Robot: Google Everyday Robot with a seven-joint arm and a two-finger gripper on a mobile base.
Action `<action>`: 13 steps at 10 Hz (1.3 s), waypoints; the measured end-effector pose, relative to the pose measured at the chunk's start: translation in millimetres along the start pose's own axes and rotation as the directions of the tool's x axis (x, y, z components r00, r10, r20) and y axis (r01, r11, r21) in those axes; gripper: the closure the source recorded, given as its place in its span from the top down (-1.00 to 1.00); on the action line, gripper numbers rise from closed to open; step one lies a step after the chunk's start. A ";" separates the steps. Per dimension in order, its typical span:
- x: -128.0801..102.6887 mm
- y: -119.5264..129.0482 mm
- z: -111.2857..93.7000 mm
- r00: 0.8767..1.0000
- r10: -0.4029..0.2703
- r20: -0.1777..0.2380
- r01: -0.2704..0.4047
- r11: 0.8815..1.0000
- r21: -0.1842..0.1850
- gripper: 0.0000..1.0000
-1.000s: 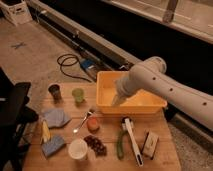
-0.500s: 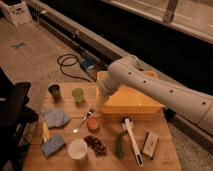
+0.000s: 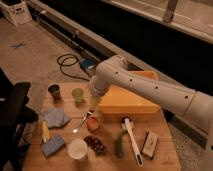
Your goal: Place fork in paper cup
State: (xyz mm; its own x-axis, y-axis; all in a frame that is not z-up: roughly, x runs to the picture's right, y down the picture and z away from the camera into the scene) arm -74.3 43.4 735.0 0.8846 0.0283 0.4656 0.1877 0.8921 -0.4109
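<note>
- The fork (image 3: 81, 123) lies flat on the wooden table (image 3: 165, 159), left of centre. It runs slantwise from its near-left end up toward the far right.
- Its far end lies just beside a small orange-red round thing (image 3: 93, 125), on that thing's left.
- The gripper (image 3: 93, 106) hangs high above the table, near the fork's far end, its claw spread and holding nothing. The white arm (image 3: 145, 87) reaches in from the right and bends down to it.
- The paper cup (image 3: 77, 148) stands upright near the front edge, nearer than the fork and apart from it, mouth up.
- Right of the cup lie a dark cluster of grapes (image 3: 95, 144), a green curved vegetable (image 3: 120, 145), a white-handled brush (image 3: 133, 144) and a small pale box (image 3: 149, 144).
- A yellow bin (image 3: 125, 104) sits on the far right part of the table, behind the gripper.
- A small green cup (image 3: 77, 95) and a small dark cup (image 3: 54, 91) stand at the far left.
- A grey-blue cloth (image 3: 55, 118), a yellow piece (image 3: 45, 132) and a blue sponge (image 3: 52, 146) lie on the left side.
</note>
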 end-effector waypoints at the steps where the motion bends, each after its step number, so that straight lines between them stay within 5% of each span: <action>1: 1.4 -0.2 -0.9 1.000 -0.001 -0.008 0.001 1.000 0.001 0.42; 6: -27.8 -20.3 24.1 0.993 -0.098 -0.064 0.094 0.994 -0.058 0.42; 13: 7.2 -18.6 60.5 0.998 -0.038 -0.049 0.032 0.991 -0.127 0.42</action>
State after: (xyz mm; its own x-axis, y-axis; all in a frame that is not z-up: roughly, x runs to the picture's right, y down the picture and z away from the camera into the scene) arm -97.3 54.3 793.4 0.8966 -0.0279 0.4420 0.2684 0.8280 -0.4924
